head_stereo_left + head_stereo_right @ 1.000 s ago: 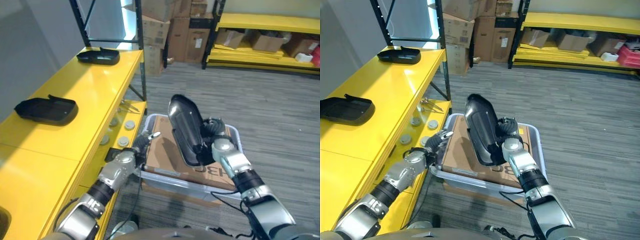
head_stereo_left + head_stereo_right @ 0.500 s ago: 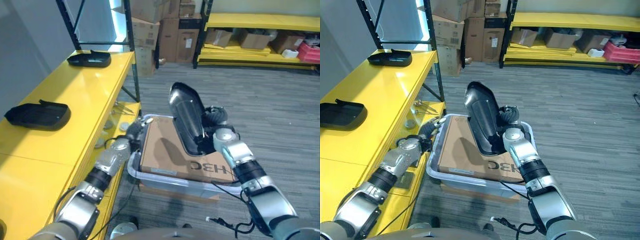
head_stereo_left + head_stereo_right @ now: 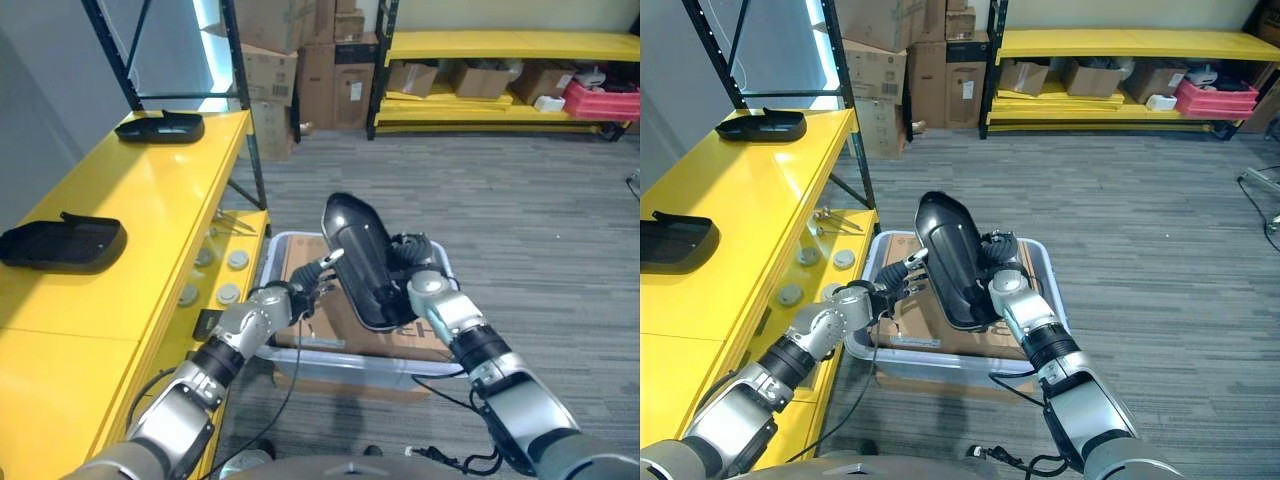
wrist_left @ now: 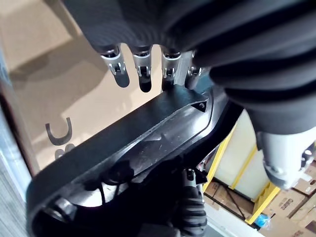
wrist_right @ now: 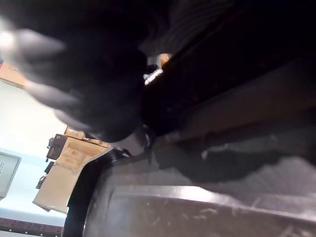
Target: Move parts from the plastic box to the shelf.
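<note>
My right hand [image 3: 428, 287] is shut on a long glossy black part [image 3: 360, 258], holding it tilted up over the clear plastic box [image 3: 345, 366]. A brown cardboard sheet [image 3: 322, 322] lies in the box under the part. My left hand [image 3: 287, 299] is open over the box's left side, its straight fingers [image 4: 143, 74] reaching the part's [image 4: 148, 148] left edge. The right wrist view has the dark part [image 5: 222, 123] pressed close against the hand. Two more black parts [image 3: 62, 243] [image 3: 158, 127] lie on the yellow shelf [image 3: 150, 215] to the left.
A lower yellow shelf level with several round grey discs [image 3: 215, 275] sits between shelf and box. A black rack post [image 3: 245, 130] rises at the shelf's far corner. Cardboard boxes [image 3: 300, 60] and a yellow rack [image 3: 500, 45] stand at the back. Grey floor lies to the right.
The camera has shifted. My left hand has left the box's left rim and moved right, its fingers now at the part's edge. My right hand still holds the part over the box.
</note>
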